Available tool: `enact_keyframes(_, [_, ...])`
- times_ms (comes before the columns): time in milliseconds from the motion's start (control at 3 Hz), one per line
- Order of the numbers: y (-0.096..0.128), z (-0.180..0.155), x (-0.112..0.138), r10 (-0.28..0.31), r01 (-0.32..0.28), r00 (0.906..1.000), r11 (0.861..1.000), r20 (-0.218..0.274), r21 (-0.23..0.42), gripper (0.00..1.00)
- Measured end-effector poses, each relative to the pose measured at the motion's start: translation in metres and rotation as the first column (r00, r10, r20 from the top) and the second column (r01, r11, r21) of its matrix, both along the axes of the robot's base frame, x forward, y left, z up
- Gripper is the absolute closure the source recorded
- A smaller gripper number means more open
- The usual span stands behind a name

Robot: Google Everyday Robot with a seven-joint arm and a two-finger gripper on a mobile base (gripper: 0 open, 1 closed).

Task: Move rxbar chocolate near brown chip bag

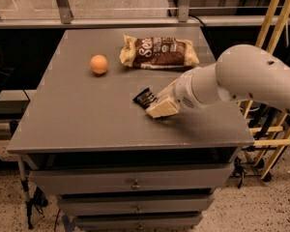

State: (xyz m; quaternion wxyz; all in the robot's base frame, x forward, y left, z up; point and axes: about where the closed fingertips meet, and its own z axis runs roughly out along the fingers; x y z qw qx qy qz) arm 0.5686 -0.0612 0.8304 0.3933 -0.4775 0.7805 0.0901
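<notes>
Camera view looks down on a grey tabletop [77, 124]. The brown chip bag [159, 52] lies near the far edge. The rxbar chocolate [145, 98] lies flat in front of the bag, a little apart from it. The claw [159, 108] sits low at the bar's right end, also in front of the bag. Whether it is pinching the bar cannot be told. An orange [99, 64] sits left of the bag.

Grey table [77, 110], drawers [135, 181] beneath, speckled floor [5, 197], yellow wooden frame [269, 142]
</notes>
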Motion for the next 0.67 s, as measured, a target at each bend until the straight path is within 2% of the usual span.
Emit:
enact_keyframes(333, [0.0, 0.0, 0.0, 0.0, 0.0, 1.0, 1.0, 0.0, 0.0, 1.0])
enact_keyframes(667, [0.002, 0.011, -0.002, 0.006, -0.006, 0.9997, 1.0, 0.022, -0.001, 1.0])
